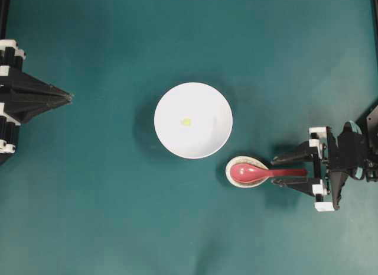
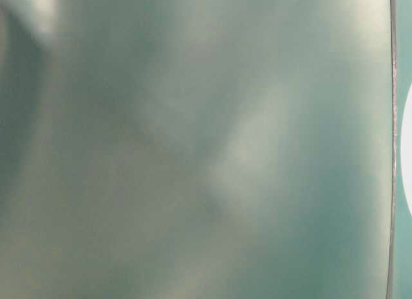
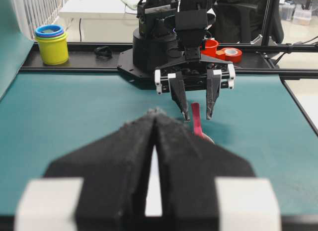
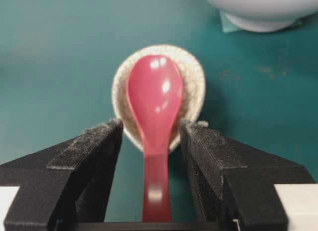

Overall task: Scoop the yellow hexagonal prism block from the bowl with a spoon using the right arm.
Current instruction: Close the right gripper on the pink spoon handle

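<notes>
The right gripper (image 4: 150,141) stands wide apart, one jaw on each side of the spoon's handle, touching nothing that can be seen. The spoon (image 4: 154,109) lies with its scoop in the speckled spoon rest (image 4: 195,79) just ahead of the fingertips, the handle running back between them. The bowl (image 1: 193,120) sits beyond the rest and off to one side, near but apart from it, and the yellow hexagonal prism block (image 1: 186,122) lies near its middle.

The handle looks glossy and narrow, so a closure too near its tip could let the spoon pivot or slip out. If the jaws come down low, they may catch the rest's rim and drag it toward the bowl. The block is tiny; a tilted spoon may push it around rather than lift it. The left gripper (image 3: 155,141) is together, far opposite.
</notes>
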`<state>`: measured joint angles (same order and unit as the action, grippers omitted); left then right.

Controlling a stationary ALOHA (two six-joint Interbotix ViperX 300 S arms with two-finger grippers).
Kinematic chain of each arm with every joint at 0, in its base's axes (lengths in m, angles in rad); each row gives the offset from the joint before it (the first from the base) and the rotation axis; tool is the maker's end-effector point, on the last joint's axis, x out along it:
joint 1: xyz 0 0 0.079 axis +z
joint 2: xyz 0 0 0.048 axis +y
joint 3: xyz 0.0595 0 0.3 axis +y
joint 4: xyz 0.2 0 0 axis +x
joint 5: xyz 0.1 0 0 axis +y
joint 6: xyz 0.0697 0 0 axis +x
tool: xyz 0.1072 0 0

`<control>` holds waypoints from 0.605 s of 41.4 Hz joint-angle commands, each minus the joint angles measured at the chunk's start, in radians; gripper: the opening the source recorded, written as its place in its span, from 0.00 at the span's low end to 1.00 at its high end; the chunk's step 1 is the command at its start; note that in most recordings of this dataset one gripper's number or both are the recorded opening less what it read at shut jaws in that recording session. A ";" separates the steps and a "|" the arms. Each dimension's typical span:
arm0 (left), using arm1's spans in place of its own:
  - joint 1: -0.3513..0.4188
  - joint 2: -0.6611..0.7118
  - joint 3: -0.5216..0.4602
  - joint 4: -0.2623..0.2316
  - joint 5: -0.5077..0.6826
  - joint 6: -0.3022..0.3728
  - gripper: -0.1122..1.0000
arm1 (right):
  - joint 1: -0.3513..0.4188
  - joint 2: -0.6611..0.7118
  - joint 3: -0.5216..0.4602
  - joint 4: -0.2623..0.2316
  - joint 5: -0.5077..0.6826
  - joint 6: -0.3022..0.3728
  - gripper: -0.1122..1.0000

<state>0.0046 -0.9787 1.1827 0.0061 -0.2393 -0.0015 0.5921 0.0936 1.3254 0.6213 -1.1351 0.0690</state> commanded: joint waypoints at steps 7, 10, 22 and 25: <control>0.002 0.008 -0.021 0.003 -0.002 -0.002 0.10 | 0.014 0.035 -0.012 0.021 -0.003 0.025 0.61; 0.002 0.008 -0.021 0.003 -0.002 -0.002 0.10 | 0.014 0.060 -0.015 0.023 -0.003 0.034 0.61; 0.002 0.008 -0.021 0.003 -0.002 -0.002 0.10 | 0.012 0.097 -0.028 0.028 -0.006 0.043 0.61; 0.002 0.008 -0.021 0.003 0.002 -0.002 0.10 | 0.014 0.097 -0.026 0.028 -0.009 0.043 0.61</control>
<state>0.0046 -0.9787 1.1827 0.0061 -0.2347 -0.0015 0.6013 0.2025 1.3023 0.6458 -1.1336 0.1104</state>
